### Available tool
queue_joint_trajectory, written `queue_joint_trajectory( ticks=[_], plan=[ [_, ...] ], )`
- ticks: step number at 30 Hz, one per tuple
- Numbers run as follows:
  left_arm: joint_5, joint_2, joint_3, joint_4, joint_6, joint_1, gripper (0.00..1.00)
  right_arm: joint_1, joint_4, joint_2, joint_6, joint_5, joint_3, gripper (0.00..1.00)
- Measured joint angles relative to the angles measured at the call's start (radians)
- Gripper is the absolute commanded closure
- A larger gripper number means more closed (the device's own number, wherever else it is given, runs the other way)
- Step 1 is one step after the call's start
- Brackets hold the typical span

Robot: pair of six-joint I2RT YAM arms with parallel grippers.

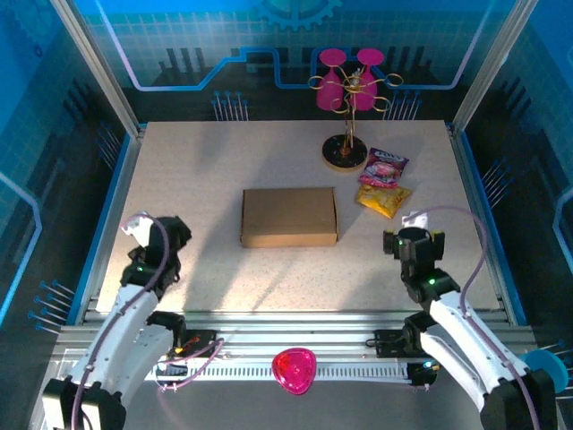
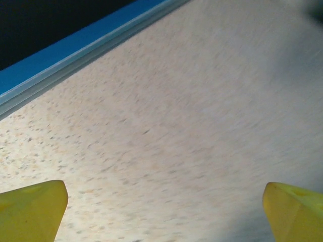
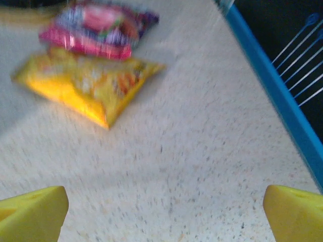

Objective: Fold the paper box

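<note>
The paper box (image 1: 288, 216) lies closed and flat in the middle of the table, a plain brown cardboard rectangle. My left gripper (image 1: 141, 226) hangs near the table's left front, well left of the box; in the left wrist view its yellow fingertips (image 2: 33, 209) stand wide apart over bare speckled table, so it is open with nothing between them. My right gripper (image 1: 414, 222) is at the right front, right of the box, and it is open too; its yellow fingertips (image 3: 31, 212) frame bare table.
A yellow snack bag (image 1: 383, 199) and a purple-pink one (image 1: 383, 167) lie right of the box, also ahead of the right gripper as yellow bag (image 3: 88, 83) and purple bag (image 3: 98, 27). A wire stand with pink cups (image 1: 346, 148) is behind them. Blue rails (image 3: 272, 85) edge the table.
</note>
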State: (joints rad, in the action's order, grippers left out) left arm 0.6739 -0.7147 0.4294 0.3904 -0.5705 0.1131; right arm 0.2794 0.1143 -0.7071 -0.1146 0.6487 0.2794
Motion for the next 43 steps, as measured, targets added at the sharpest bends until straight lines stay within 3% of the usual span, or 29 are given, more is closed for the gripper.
queue_joint_trajectory(
  ticks=[5, 11, 15, 19, 24, 30, 43],
  plan=[
    [-0.065, -0.084, -0.157, -0.292, 0.188, -0.004, 0.01, -0.084, -0.274, -0.276, 0.087, -0.118, -0.021, 0.0],
    [-0.193, -0.41, -0.14, -0.652, 0.289, -0.051, 0.01, -0.154, -0.6, -0.596, 0.152, -0.319, 0.049, 0.0],
    [-0.277, -0.595, -0.069, -0.803, 0.327, -0.076, 0.01, -0.227, -0.716, -0.688, 0.118, -0.435, 0.123, 0.0],
    [-0.37, -0.68, 0.01, -0.91, 0.399, -0.103, 0.01, -0.239, -1.009, -0.792, 0.108, -0.529, 0.053, 0.0],
    [-0.439, -0.801, -0.106, -1.28, 0.454, -0.123, 0.01, -0.24, -1.101, -0.833, 0.096, -0.552, -0.026, 0.0],
    [-0.456, -0.835, -0.104, -1.297, 0.484, -0.119, 0.01, -0.231, -1.107, -0.832, 0.082, -0.506, 0.029, 0.0],
    [-0.456, -0.835, -0.091, -1.321, 0.496, -0.117, 0.01, -0.194, -1.043, -0.832, 0.13, -0.533, 0.092, 0.0]
  ],
)
